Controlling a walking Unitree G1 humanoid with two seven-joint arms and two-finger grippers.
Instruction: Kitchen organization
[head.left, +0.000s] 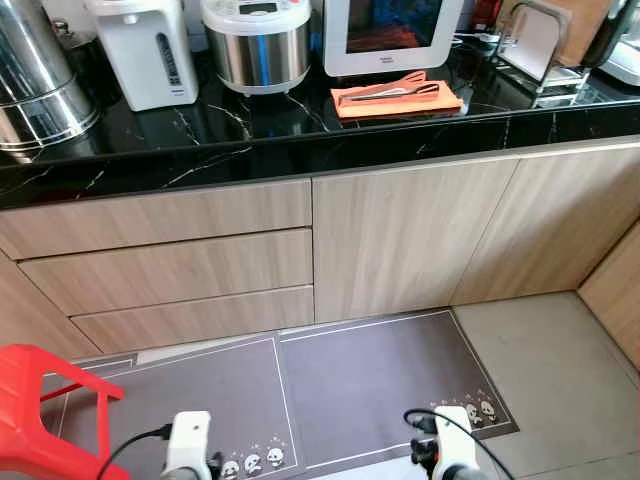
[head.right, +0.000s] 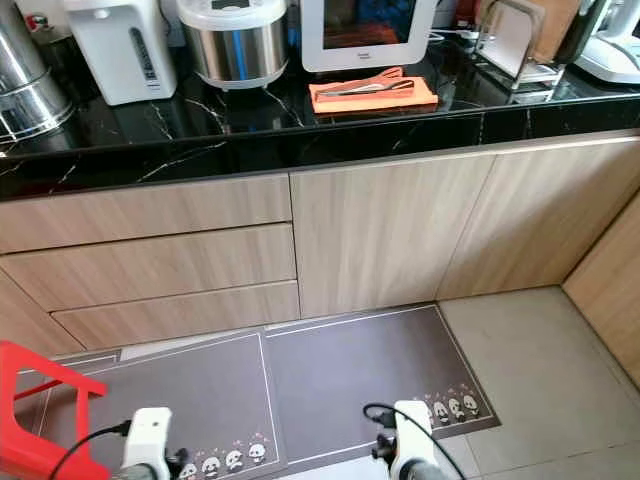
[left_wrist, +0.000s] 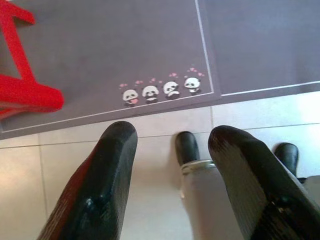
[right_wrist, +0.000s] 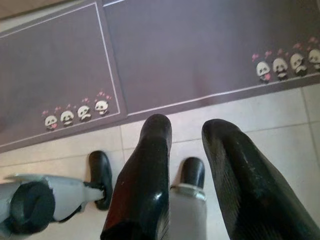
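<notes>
While hanging low over the floor, left end effector (left_wrist: 172, 150) with fingers spread and empty, above pale tile beside the grey panda mat (head.left: 300, 390); right end effector (right_wrist: 187, 145) likewise parted, holding nothing. On the black counter (head.left: 200, 150), from left: steel pot (head.left: 35, 85), white water boiler (head.left: 145, 50), rice cooker (head.left: 257, 42), white appliance (head.left: 390, 35), then orange cloth (head.left: 395, 98) bearing tongs (head.left: 392, 90), and a rack (head.left: 540, 50). Red stool (head.left: 45, 410) at left on the mat. Closed wooden drawers (head.left: 170, 265) beneath the counter. Robot's black feet (left_wrist: 187, 147) seen from the wrists.
</notes>
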